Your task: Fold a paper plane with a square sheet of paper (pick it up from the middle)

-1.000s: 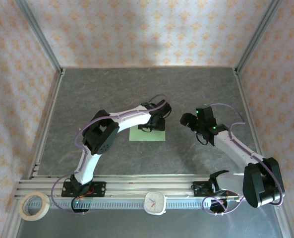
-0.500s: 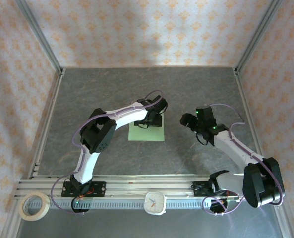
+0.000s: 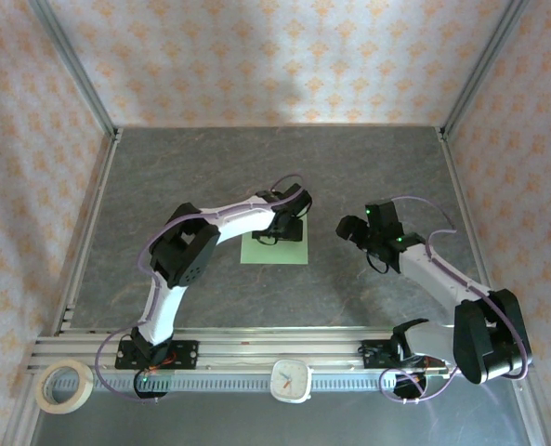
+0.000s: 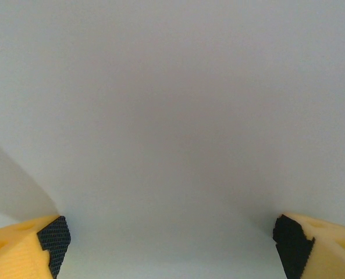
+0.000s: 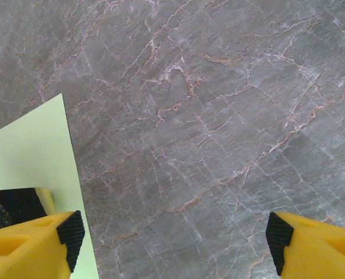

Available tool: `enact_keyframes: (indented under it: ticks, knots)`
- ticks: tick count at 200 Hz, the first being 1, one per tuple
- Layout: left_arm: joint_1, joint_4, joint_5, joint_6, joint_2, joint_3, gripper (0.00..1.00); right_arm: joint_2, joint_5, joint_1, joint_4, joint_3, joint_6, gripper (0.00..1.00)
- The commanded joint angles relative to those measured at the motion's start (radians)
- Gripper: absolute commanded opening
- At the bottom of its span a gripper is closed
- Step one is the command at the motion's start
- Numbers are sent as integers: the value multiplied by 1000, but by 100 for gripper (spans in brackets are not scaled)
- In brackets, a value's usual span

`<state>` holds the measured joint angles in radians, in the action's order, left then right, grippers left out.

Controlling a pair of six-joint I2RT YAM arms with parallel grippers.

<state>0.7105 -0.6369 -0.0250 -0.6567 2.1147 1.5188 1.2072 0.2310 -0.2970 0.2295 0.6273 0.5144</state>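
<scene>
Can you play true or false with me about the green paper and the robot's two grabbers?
1. The paper lies on the table. True.
2. The left gripper is over the paper with its jaws wide open. True.
3. The right gripper is pinching the paper. False: it is open, over bare table beside the paper's edge.
4. The paper is already folded into a plane. False: it is a plain square sheet with no fold to be seen.
5. A roll of tape sits at the near left corner. True.
</scene>
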Motion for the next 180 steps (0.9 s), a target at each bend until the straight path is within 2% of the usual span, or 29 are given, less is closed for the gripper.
enact_keyframes:
  ticks: [1, 127, 149, 180]
  knots:
    - [-8, -15, 45, 6, 53, -82, 89, 3, -2, 6, -6, -2, -12, 84]
    - [-8, 5, 62, 21, 28, -93, 82, -5, 1, 6, 3, 9, -3, 84]
    - [-9, 14, 55, 19, 7, -91, 74, -7, 1, 6, 3, 13, -1, 84]
    - [-9, 37, 50, 23, -30, -84, 58, -8, -4, 6, 5, 14, 3, 84]
